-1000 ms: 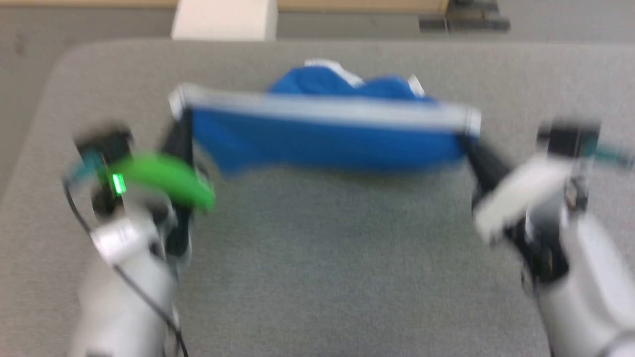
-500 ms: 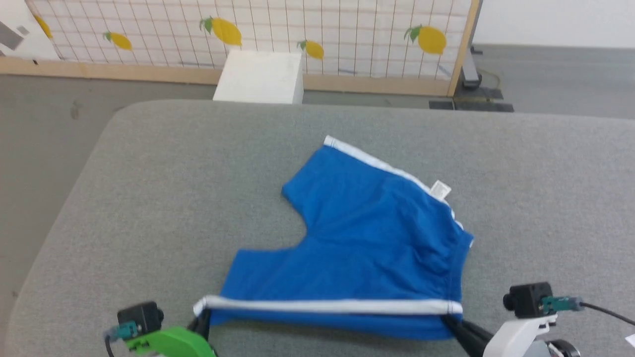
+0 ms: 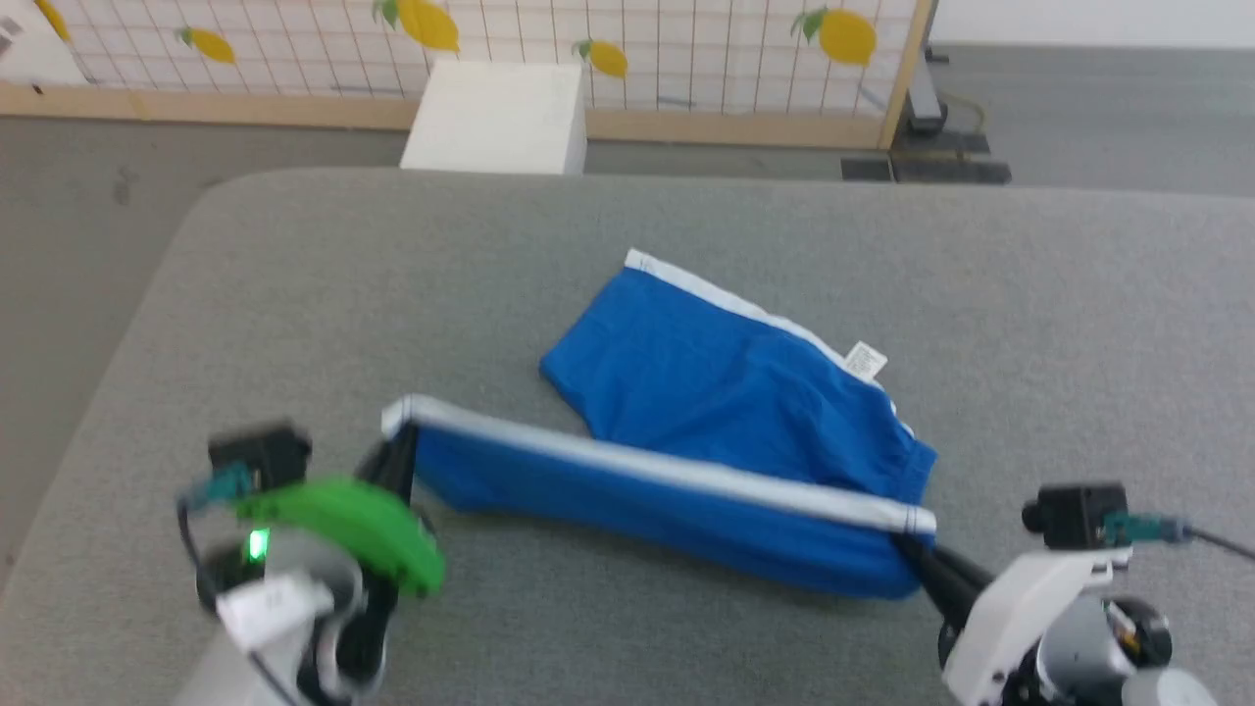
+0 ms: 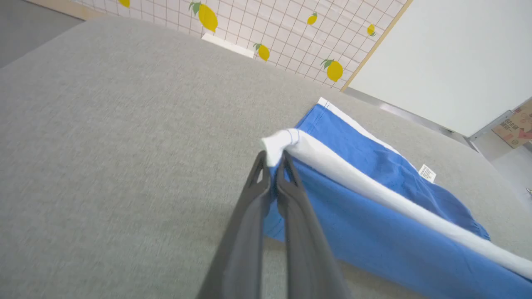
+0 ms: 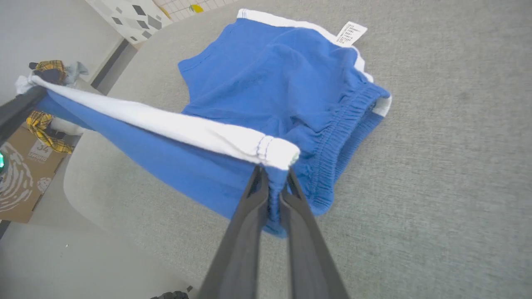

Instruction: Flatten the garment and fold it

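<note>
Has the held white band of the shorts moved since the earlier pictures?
Yes. The white band went forward, nearer the white box, left end farthest.

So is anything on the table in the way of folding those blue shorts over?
Nothing visible is. The left gripper and right gripper are each shut on one end of the white band of the shorts, held taut above the table. Just the rest of the shorts lies on the gray surface beyond it.
</note>
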